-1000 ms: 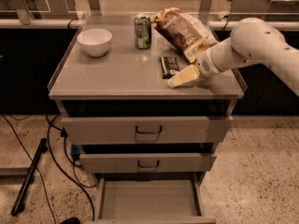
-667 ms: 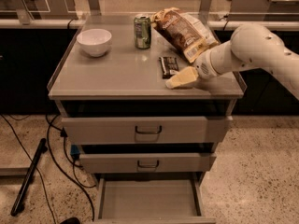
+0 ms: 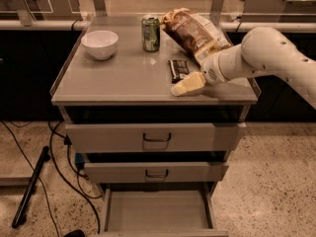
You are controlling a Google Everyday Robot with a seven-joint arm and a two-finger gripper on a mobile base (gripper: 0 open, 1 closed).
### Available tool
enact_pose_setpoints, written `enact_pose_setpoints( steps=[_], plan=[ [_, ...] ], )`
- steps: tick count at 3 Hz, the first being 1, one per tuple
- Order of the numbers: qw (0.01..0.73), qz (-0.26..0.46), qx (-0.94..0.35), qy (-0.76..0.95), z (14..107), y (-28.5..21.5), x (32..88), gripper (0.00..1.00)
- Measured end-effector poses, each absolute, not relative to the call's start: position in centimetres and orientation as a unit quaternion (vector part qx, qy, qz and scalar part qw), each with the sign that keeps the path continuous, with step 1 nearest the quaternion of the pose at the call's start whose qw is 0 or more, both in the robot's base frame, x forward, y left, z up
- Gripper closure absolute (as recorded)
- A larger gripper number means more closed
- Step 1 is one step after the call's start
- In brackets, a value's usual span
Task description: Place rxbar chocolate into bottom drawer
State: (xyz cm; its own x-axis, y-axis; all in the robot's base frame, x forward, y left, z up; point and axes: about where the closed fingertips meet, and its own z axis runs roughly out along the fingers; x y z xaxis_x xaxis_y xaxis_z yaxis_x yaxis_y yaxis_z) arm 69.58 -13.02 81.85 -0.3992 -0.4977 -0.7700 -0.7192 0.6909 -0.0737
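So, closest to me and down at floor level, the bottom drawer (image 3: 155, 211) is pulled right out, its flat grey floor facing up. Above it the middle drawer (image 3: 156, 172) sits a bit forward of the cabinet face and the top drawer (image 3: 156, 137) pokes out a little too, both with dark handles. Off to the left some black cables (image 3: 59, 152) trail across the speckled floor. Up on the tabletop (image 3: 123, 78), the gripper (image 3: 186, 85) is low near the front edge, right of centre, on the end of the white arm (image 3: 266, 58) that comes in from the right. Honestly I can't tell if it's apart or together from where I'm standing, it just reads as one pale wedge pointing left. The rxbar chocolate (image 3: 177, 69) lies flat on the tabletop just behind the gripper, so close that I can't say whether they touch. Further back there's a white bowl (image 3: 99, 43) over on the left, a green can (image 3: 150, 33) standing upright near the middle, and a crinkly chip bag (image 3: 192, 33) lying to the can's right, next to the arm.
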Motion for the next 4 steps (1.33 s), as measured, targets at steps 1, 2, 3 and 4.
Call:
enact_pose_setpoints(
  steps=[1, 2, 3, 4],
  plan=[
    [0.409, 0.143, -0.376, 0.819, 82.0, -12.4, 69.5, 0.0],
    [0.407, 0.156, -0.383, 0.814, 82.0, -11.6, 69.5, 0.0],
    [0.405, 0.172, -0.391, 0.808, 81.9, -10.5, 69.5, 0.0],
    [0.408, 0.185, -0.414, 0.792, 82.8, -8.4, 69.5, 0.0]
  ],
)
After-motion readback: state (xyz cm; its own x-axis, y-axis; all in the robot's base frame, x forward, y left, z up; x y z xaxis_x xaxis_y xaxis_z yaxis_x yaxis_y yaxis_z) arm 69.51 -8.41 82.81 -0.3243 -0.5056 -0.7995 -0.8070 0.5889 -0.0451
